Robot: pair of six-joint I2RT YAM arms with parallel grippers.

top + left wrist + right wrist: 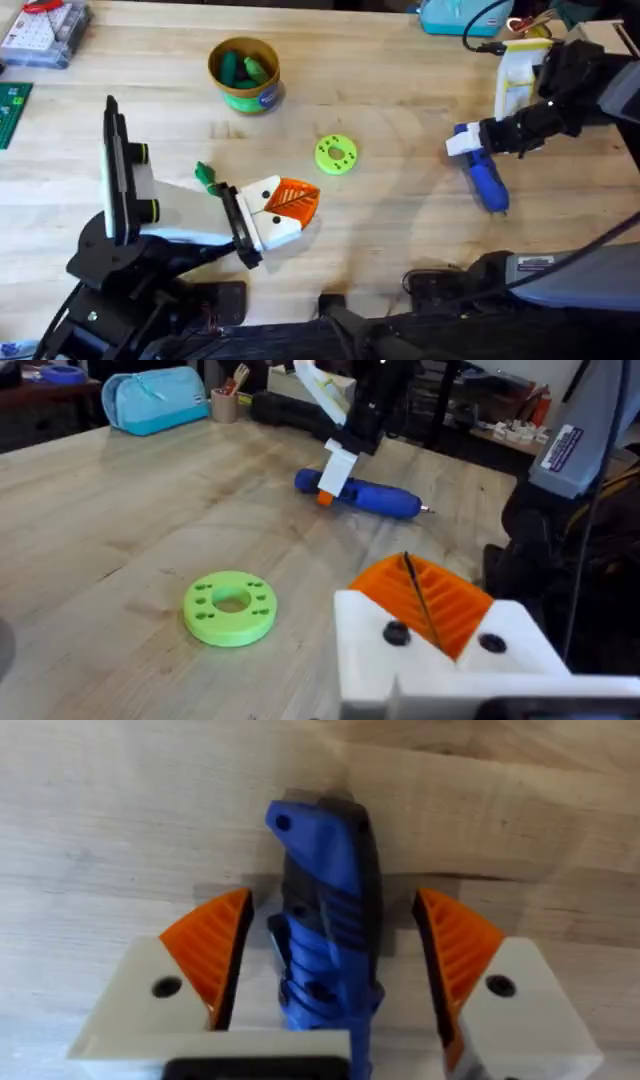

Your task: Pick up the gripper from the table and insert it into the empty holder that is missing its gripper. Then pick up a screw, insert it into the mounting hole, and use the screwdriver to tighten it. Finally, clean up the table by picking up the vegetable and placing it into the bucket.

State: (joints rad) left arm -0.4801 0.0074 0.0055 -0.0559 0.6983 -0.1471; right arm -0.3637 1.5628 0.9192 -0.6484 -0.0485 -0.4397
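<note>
Right gripper (330, 970) spread wide astride the screwdriver (485, 175) lying flat on the table (400, 230) — looks rigid, smooth plastic, likely slippery — clamp the ribbed mid-body; left gripper (290, 205) looks closed, empty.

Overhead cam looks down on table (400, 230); wrist cams close, both show screwdriver (365, 494).

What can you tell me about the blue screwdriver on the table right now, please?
The screwdriver is a bright blue, pen-shaped tool of plastic look, with dark ribbed grip panels and a short metal tip. It lies flat on the wooden table at the right side. The right hand sits over its rear end, open, one orange ribbed pad on each side with gaps showing, so it is straddled rather than clamped.
</note>
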